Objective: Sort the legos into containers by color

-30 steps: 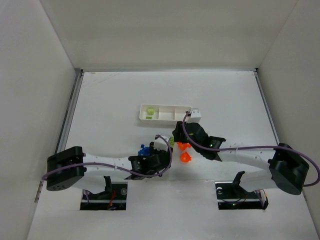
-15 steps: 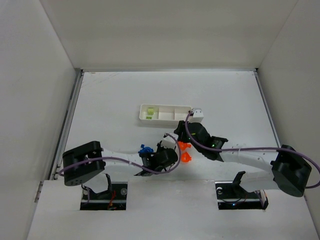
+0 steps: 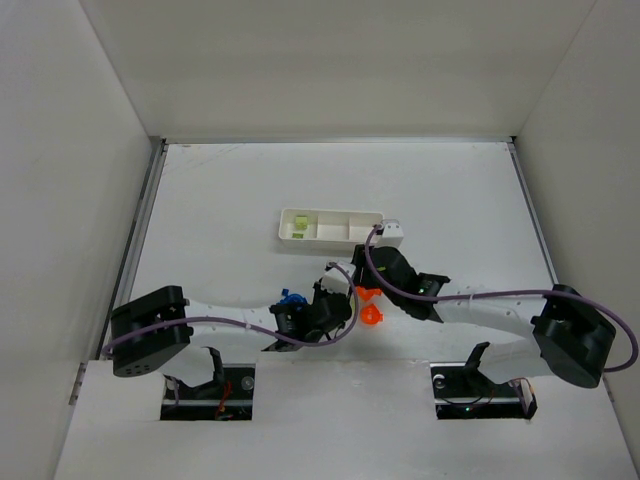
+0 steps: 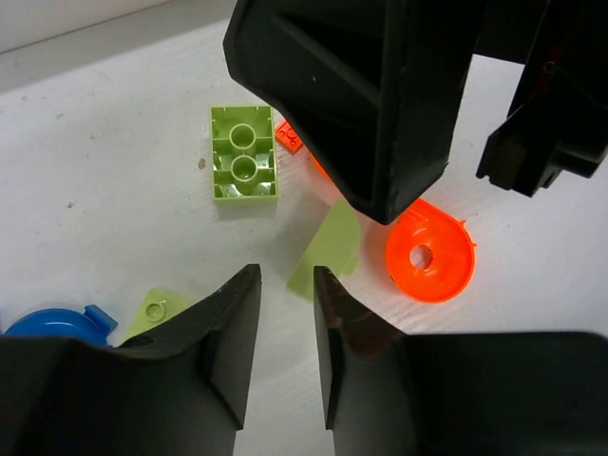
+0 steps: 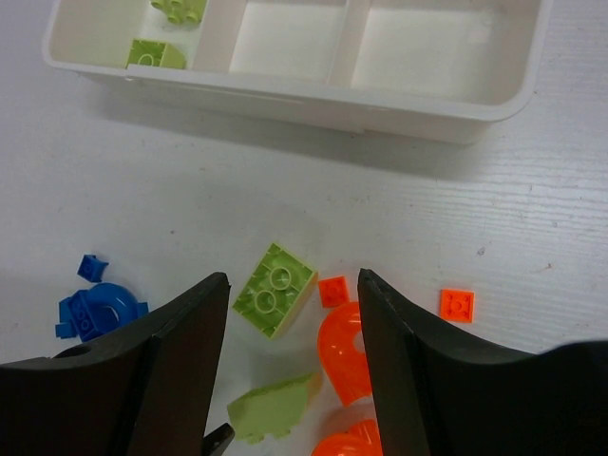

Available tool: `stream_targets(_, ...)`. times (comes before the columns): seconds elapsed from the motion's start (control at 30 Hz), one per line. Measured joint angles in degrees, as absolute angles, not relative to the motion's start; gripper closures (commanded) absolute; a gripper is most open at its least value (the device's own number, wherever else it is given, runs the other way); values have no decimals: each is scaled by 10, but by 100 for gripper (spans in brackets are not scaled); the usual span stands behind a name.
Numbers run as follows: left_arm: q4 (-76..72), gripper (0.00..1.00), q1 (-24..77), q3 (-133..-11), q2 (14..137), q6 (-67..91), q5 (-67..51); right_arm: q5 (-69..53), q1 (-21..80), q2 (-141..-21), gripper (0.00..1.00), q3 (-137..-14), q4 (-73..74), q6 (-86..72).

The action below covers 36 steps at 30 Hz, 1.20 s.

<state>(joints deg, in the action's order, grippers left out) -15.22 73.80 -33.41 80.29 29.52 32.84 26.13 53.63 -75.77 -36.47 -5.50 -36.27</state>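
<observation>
Hovering left gripper [image 4: 288,277]: fingers barely parted, empty, tips near green wedge [image 4: 328,249].
Right gripper [image 5: 290,285]: spread wide, empty; green brick [image 5: 275,288] seen between its fingers, on table [image 5: 532,218].
Tray [image 5: 285,100]: two green legos [image 5: 157,54] in left compartment.

The white worktop [image 3: 210,190] carries a long white tray [image 5: 285,99]. Loose on the worktop near the tray's long side lie a green brick [image 5: 275,288] opposite its middle, an orange tile [image 5: 457,304] toward its right end, and a blue arch [image 5: 100,309] toward its left.
</observation>
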Motion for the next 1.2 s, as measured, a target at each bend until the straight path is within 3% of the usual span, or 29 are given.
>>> stream_targets(0.1,-152,63,738,-334,802,296,327,261,537,-757,37,-365,-55,-363)
stream_targets(0.17,-151,48,738,-333,799,298,325,261,537,-757,37,-364,-54,-363)
stream_targets(0.37,-157,40,742,-333,799,307,309,261,537,-752,37,-347,-48,-370)
stream_targets(1.07,-212,41,740,-349,907,295,290,265,537,-749,37,-346,-46,-374)
stream_targets(1.2,-223,65,735,-355,921,286,297,274,535,-749,37,-340,-45,-375)
